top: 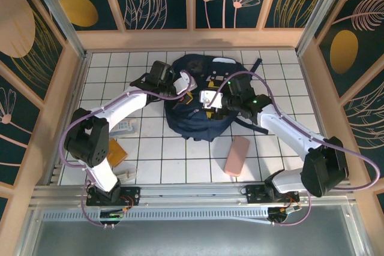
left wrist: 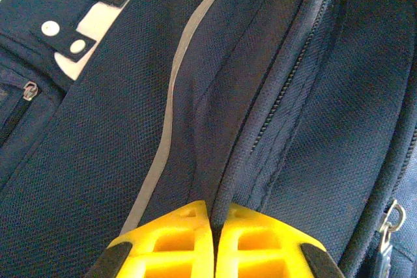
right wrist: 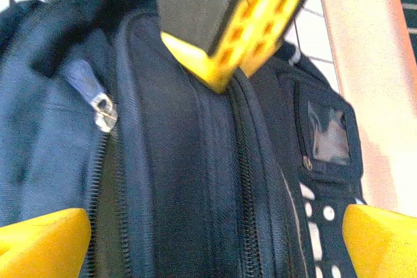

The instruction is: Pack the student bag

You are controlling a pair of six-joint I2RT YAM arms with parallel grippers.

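Half the hold is set: left gripper (left wrist: 215, 216) pinches shut a fabric ridge of the bag (top: 187, 125), lying mid-table toward the far wall. Right gripper (right wrist: 215, 239) hangs wide and empty (the nearer arm), straddling the zip (right wrist: 246, 180), which runs lengthwise away; the pull (right wrist: 103, 110) sits left of centre.

Dark navy student bag (top: 195, 125), flat, front upward

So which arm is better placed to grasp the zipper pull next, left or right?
Probably right: the right pincer is open over the student bag, the zipper pull lying just ahead. The left pincer is shut on a fold of the bag fabric.
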